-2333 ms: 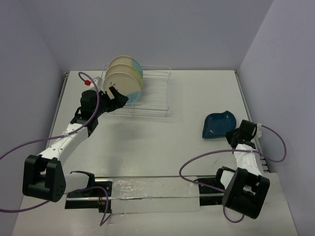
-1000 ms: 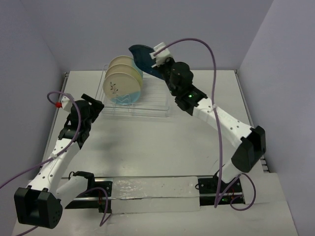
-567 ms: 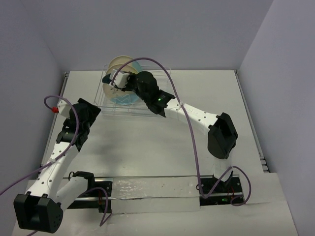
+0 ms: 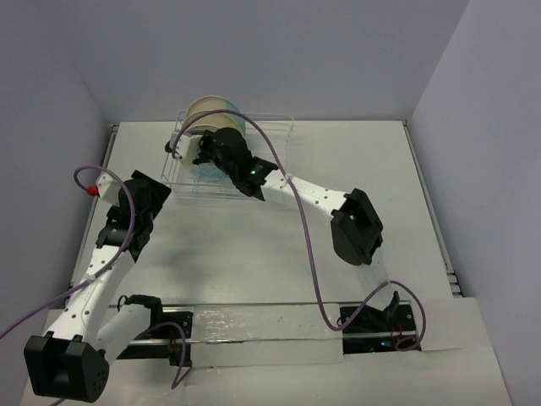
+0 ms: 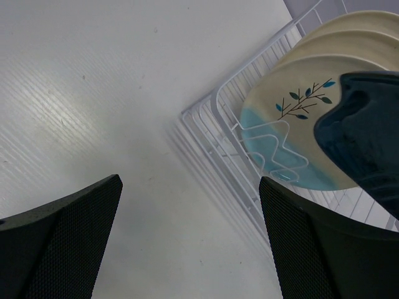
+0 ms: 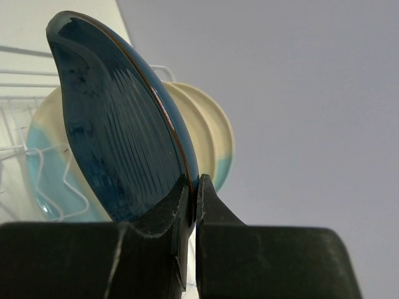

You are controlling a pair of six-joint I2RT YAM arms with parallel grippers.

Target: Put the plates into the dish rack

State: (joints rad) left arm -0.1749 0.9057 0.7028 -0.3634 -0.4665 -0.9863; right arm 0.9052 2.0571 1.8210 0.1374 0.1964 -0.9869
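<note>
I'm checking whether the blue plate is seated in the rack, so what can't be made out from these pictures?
- The dark blue plate's lower edge: in the right wrist view, the right claw blocks it.
- That plate in the top view: the right arm covers nearly all of it.
- Its slot in the dish rack: in the left wrist view, the right frame edge cuts the plate off.

The top view looks down on the whole tabletop (image 4: pixel 279 245) from behind. Both wrist views sit close, sharing the rack (image 5: pixel 218 124) and its plates (image 5: pixel 293 124).
</note>
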